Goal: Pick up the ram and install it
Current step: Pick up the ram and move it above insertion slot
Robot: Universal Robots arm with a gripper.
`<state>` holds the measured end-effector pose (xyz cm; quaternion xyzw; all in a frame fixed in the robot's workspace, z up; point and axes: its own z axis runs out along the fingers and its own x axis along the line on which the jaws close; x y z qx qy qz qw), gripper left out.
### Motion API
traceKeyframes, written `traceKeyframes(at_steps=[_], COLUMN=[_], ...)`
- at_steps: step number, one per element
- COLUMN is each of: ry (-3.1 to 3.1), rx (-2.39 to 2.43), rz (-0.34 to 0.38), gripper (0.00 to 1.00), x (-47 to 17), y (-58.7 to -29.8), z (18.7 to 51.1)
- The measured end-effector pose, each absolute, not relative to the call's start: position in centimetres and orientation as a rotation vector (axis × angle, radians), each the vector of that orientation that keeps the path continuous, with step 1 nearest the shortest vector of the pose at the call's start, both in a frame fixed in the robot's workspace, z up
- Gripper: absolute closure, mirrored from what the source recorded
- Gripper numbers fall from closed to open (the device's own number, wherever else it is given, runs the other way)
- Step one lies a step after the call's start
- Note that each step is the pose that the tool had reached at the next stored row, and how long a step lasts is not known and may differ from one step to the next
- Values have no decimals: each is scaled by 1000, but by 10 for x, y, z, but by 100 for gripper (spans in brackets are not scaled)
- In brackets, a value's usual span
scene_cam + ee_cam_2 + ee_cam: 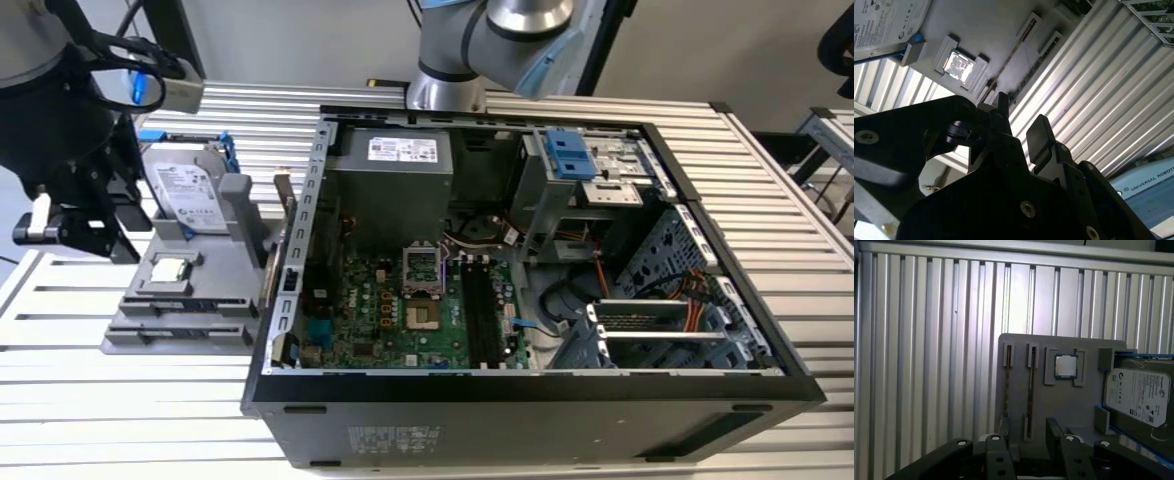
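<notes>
An open black computer case (534,395) is set on the ribbed aluminium worktop (134,400); the black gripper (83,232) is positioned beside a grey plastic parts holder (180,330).

In the exterior view we see the computer case (534,390) on the table (787,190), centre and right of the frame. At left centre stands the holder (200,300); on it, the hard drive (180,190) lies above the processor chip (171,270). In the first wrist view the ram (1030,390) sits in a holder slot near the processor chip.

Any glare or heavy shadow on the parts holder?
Second wrist view: the small square silver processor chip glares white, the black hand is a backlit silhouette. First wrist view: the grey plastic parts holder and thin dark ram stick are evenly lit.
</notes>
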<state>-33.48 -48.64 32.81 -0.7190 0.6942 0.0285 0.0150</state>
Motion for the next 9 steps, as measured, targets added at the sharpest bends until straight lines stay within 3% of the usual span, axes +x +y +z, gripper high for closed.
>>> traceKeyframes(at_steps=[9], ry=[2161], rx=[-2238], rz=[89], gripper=[0], x=[-332], y=[-486], z=[316])
